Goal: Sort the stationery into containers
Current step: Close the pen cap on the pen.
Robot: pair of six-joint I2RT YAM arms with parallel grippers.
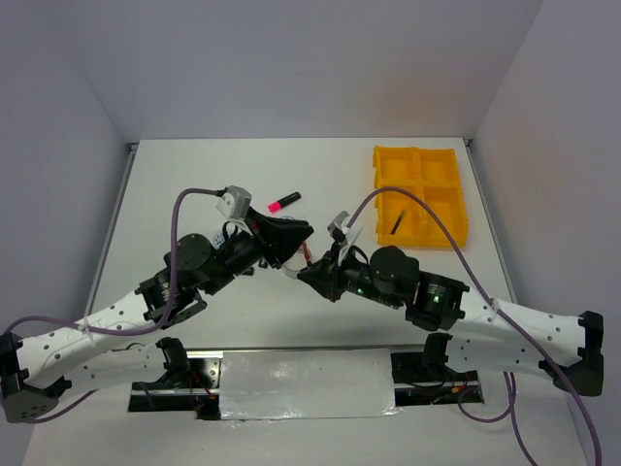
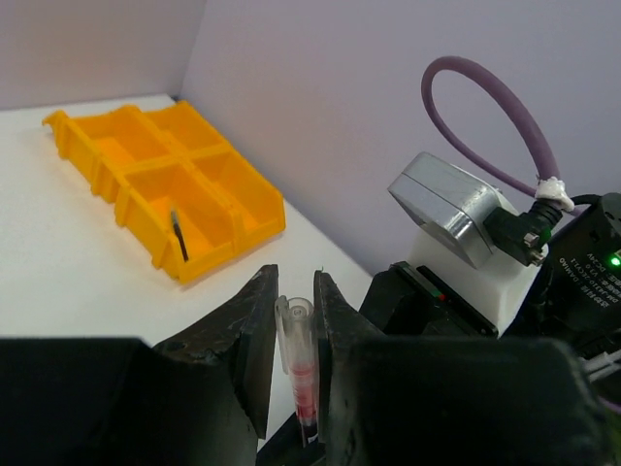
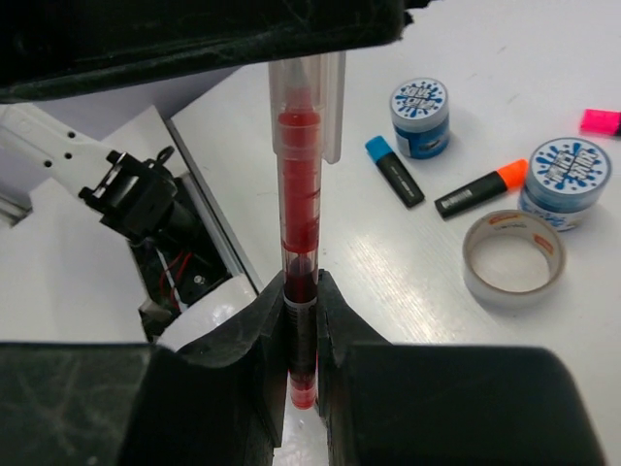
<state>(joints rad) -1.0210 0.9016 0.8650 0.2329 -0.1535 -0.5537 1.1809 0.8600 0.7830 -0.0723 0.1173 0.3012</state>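
Pen (image 3: 296, 175) clamped in both left claw (image 2: 294, 291) and right claw (image 3: 299, 291), mid-table, well apart from tray (image 2: 228, 248).

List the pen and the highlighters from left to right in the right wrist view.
pen → blue highlighter → orange highlighter → pink highlighter
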